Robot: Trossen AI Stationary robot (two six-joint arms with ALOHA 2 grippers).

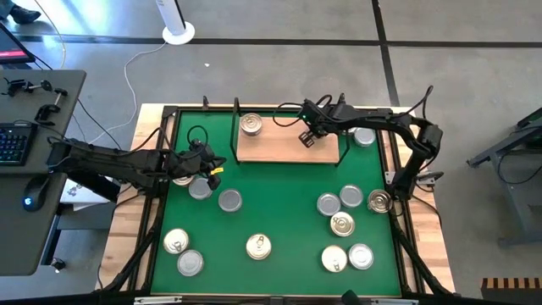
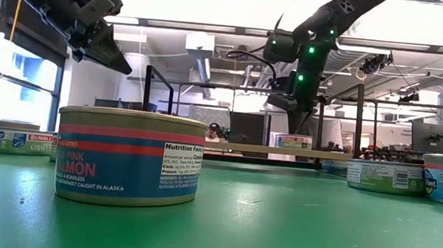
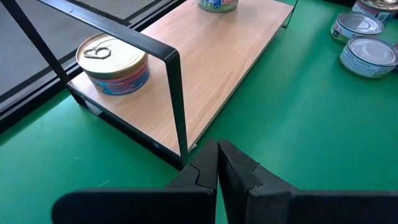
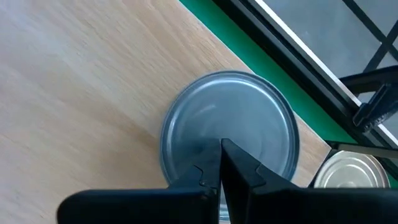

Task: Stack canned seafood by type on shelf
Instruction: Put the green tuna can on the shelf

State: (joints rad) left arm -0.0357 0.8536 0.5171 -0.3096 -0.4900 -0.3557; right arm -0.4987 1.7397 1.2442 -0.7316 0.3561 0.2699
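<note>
Cans lie scattered over the green mat (image 1: 279, 212), seen from overhead. At the left of the frame the left arm reaches in from the table edge, and the left gripper (image 1: 216, 167) hangs just left of centre with its jaws pressed together on nothing; its own wrist camera shows the two dark fingers (image 3: 239, 171) meeting tip to tip, aimed at the near corner of the shelf. Beside that gripper sit two silver-lidded cans (image 1: 201, 190) and (image 1: 229, 201). Lower left of the frame holds a pull-tab can (image 1: 175, 241) and a plain one (image 1: 190, 263); a gold-tinted pull-tab tin (image 1: 258, 247) sits at bottom centre.

Upper centre is the wooden shelf (image 1: 279, 148), a tan board with black uprights. A pull-tab salmon can (image 1: 251, 125) stands on its left end. On its right end the right gripper (image 1: 310, 138) is down with its jaws closed, tips over the lid of a silver-grey can (image 4: 249, 118) that stands on the board; whether they touch the lid I cannot tell.

Right of the shelf another tin (image 1: 364, 135) sits by the arm. Further right and lower, a cluster of cans (image 1: 341, 203) lies on the mat, with two more (image 1: 347, 257) in the lower right of the frame.
</note>
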